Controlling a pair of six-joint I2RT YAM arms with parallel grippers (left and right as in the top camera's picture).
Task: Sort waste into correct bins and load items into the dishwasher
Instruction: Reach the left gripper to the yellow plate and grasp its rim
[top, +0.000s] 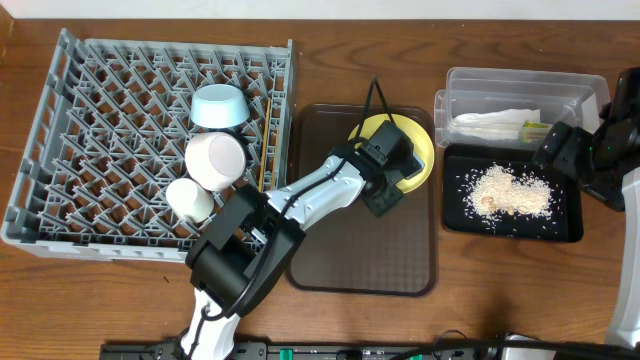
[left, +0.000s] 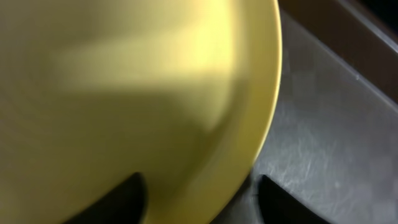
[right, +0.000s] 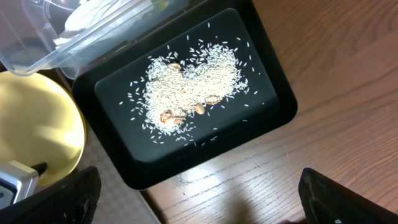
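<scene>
The yellow plate (top: 412, 150) lies at the back of the dark-brown serving tray (top: 400, 250). My left gripper (top: 385, 195) is open and straddles the plate's near rim (left: 205, 124), one finger over the plate and one outside it (left: 199, 202). The grey dish rack (top: 60, 150) holds the light-blue bowl (top: 220, 106), the pale-pink bowl (top: 216, 158), the white cup (top: 190, 200) and thin wooden chopsticks (top: 265, 150). My right gripper (top: 556, 146) is open and empty (right: 199, 199) over the table beside the black tray (right: 273, 118).
The clear tub (top: 470, 80) at the back right holds the white napkin (top: 495, 122) and the wrapper (top: 533, 128). The black tray (top: 570, 225) in front of it holds rice crumbs (top: 505, 190), also seen in the right wrist view (right: 193, 87).
</scene>
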